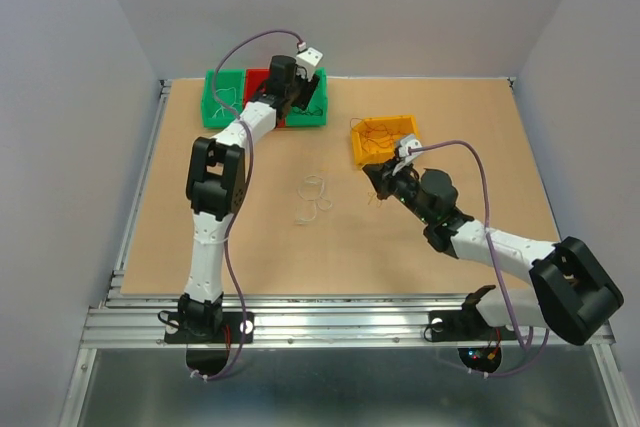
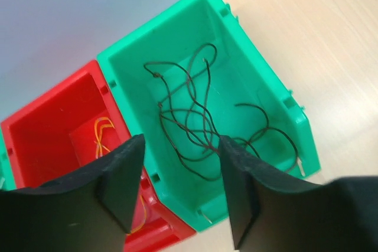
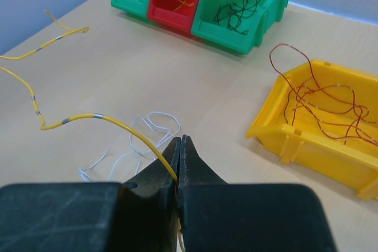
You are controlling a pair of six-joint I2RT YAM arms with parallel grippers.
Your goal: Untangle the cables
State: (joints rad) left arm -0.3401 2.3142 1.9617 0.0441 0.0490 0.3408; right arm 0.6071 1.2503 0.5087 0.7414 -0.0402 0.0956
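Observation:
My right gripper is shut on a thin yellow wire, which arcs away to the left above the table. A white wire lies in loose loops on the table just beyond its tips; it also shows in the top view. My left gripper is open and empty, held above a green bin that holds tangled dark wires. A red bin beside it holds an orange-yellow wire. In the top view the right gripper is near the yellow bin.
A yellow bin with reddish-brown wires stands just behind my right gripper. The green and red bins stand in a row at the back left. Grey walls surround the table; a metal rail runs along the near edge.

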